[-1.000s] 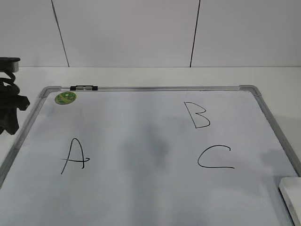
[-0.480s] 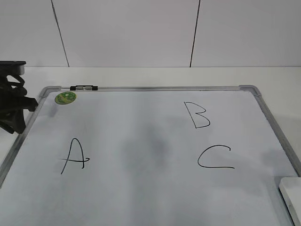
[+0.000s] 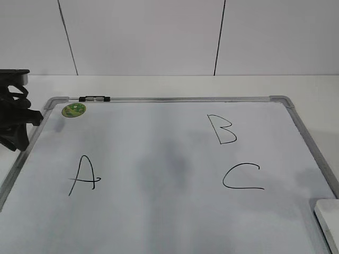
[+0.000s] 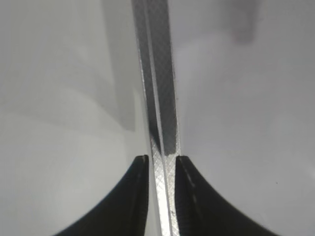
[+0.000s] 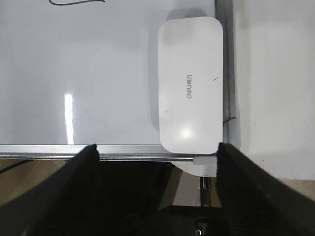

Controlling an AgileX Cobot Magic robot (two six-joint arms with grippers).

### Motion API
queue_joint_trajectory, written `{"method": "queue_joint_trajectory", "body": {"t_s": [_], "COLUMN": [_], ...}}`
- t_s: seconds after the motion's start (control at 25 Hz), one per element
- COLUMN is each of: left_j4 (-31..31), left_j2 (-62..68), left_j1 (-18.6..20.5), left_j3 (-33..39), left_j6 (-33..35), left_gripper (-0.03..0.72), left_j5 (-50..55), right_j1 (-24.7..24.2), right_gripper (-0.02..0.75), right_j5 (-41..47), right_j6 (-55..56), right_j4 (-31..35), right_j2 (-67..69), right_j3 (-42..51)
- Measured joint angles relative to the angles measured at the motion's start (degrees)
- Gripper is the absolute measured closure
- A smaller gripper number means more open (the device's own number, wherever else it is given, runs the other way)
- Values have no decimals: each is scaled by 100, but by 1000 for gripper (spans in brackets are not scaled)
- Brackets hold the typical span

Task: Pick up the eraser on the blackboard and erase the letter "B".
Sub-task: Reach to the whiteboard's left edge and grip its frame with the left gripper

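Note:
The blackboard lies flat on the white table, with the black letter "B" at its upper right. The white eraser lies on the board's near right corner; only its edge shows in the exterior view. My right gripper is open wide and empty, hovering over the board's near edge just short of the eraser. It is out of the exterior view. My left gripper is shut on the board's left metal frame. It shows at the left edge of the exterior view.
A black "A" and "C" are also on the board. A round green sticker and a black clip sit at the top left. A white wall stands behind the table.
Over the last second the left arm moved right and down onto the board's left frame. Since half a second ago nothing has visibly moved.

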Motion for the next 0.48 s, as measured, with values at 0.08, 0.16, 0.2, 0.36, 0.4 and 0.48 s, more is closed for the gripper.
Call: {"method": "queue_joint_trajectory", "body": {"t_s": [0.08,0.16,0.2,0.36,0.4,0.48], "left_j4": [0,0,0,0,0,0], "left_j2": [0,0,0,0,0,0], "left_j1": [0,0,0,0,0,0], "left_j3": [0,0,0,0,0,0], "left_j6": [0,0,0,0,-2,-2], "left_gripper": [543,538,536,516,498,465], "left_j5": [0,11,19,19,19,19], "right_j1": [0,0,0,0,0,0], "right_gripper": [169,169,169,169,169,169], "right_j5": [0,0,0,0,0,0], "right_j6": [0,0,0,0,0,0], "right_j4": [0,0,0,0,0,0], "right_j2": [0,0,0,0,0,0], "right_j3": [0,0,0,0,0,0]}}
